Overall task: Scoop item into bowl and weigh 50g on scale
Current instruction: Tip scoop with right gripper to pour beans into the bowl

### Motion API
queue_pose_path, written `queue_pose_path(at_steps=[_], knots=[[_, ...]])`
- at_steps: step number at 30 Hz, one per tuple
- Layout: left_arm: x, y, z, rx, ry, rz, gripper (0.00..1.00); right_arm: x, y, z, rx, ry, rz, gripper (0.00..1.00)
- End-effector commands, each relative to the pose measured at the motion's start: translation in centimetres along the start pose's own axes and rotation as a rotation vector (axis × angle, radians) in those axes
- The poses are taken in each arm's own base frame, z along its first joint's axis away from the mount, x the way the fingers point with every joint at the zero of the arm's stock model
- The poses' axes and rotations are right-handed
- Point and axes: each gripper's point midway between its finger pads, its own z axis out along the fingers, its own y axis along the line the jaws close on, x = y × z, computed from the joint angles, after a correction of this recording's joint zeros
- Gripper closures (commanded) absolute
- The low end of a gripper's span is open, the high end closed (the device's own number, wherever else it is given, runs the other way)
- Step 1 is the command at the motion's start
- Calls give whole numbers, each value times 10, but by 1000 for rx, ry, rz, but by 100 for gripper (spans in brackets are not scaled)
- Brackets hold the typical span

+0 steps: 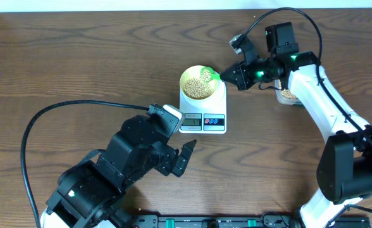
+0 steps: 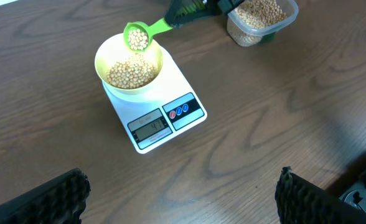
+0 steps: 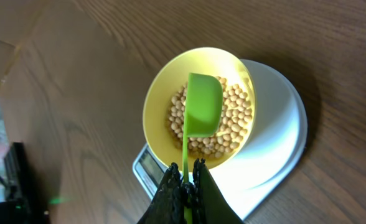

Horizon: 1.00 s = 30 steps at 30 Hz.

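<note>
Brown wood-grain table [image 1: 78,57] | bowl [image 3: 161,99] on scale [image 1: 217,104] | right pincer [image 3: 184,186] clamps green scoop [image 3: 203,112] | left pincer [image 1: 185,157] apart

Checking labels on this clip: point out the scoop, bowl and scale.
scoop [image 2: 159,27], left wrist view, on its handle.
bowl [image 2: 108,51], left wrist view, on its inner wall.
scale [image 2: 150,129], left wrist view, on its display.

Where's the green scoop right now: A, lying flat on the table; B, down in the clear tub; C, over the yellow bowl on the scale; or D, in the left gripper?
C: the right gripper holds the green scoop over the bowl, which sits on the scale.
</note>
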Motion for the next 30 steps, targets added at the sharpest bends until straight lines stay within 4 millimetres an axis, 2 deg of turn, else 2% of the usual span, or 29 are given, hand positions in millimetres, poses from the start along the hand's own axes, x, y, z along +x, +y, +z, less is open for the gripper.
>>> queue_pose_path(at_steps=[1,10,30], knots=[[-3,1,-2,-3,-9,-4,2,6,2,10,43,39,-55,99],[-3,1,-2,-3,-9,-4,2,3,16,21,66,61,-114,99],[-3,1,-2,-3,-9,-4,2,4,17,19,83,80,-108,99]])
